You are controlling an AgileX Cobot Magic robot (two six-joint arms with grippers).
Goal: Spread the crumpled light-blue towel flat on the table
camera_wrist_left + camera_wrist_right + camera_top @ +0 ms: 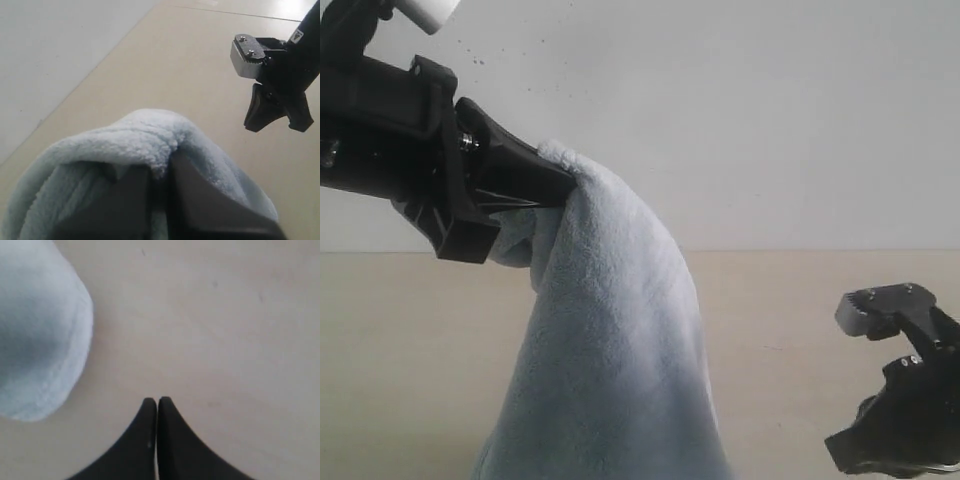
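- One bench (800, 320), pale beige, under everything.
- Light-blue towel (610, 350) hangs over it, draping down from one pinched fold.
- Left pincer (560, 188) clamped on that fold.
- Right pincer (157, 405) tips together, empty, near towel, not touching.

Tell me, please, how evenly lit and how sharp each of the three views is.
Exterior view: soft, even light, no glare; the left gripper is a near-black shape with little detail. Left wrist view: only the fingers and the cloth close to the lens are blurred. Right wrist view: the towel's edge is soft, the right gripper dark, the table evenly lit.
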